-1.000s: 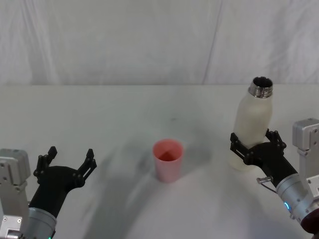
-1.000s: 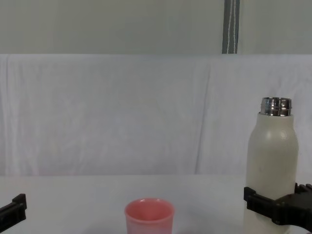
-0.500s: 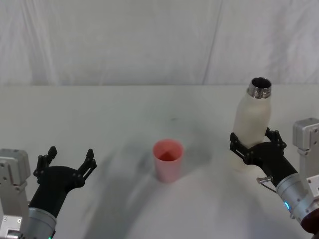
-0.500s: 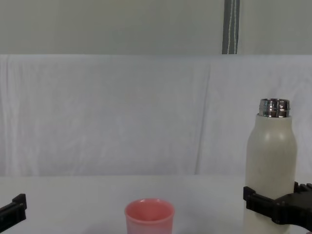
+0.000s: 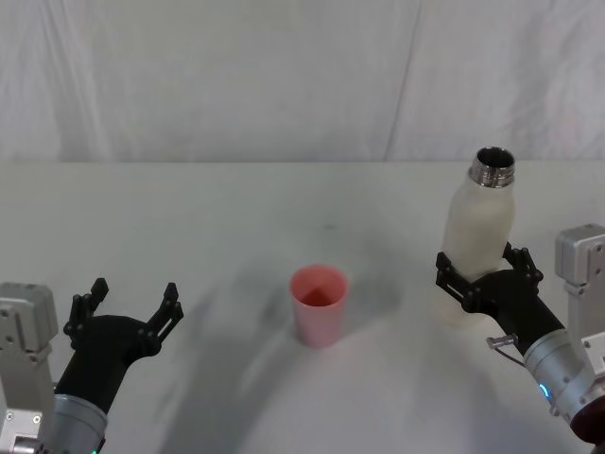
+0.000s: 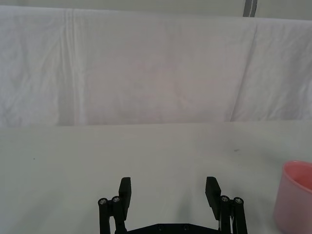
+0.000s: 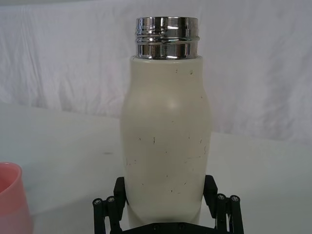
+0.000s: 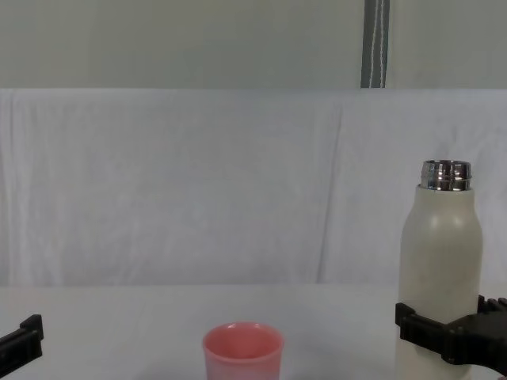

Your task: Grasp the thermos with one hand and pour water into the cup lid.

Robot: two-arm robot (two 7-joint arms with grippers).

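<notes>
Standing upright at the counter's right side, the thermos is free between the right tool's open fingers. The cup lid is placed mid-counter, well apart. The left tool is held open, empty.

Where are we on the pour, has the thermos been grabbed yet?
Now: right gripper is open around the upright, uncapped thermos. Not in hand: thermos stands to the right of the cup lid, not tilted. Left: grip, carry over, tilt, pour. Left gripper idles open.
</notes>
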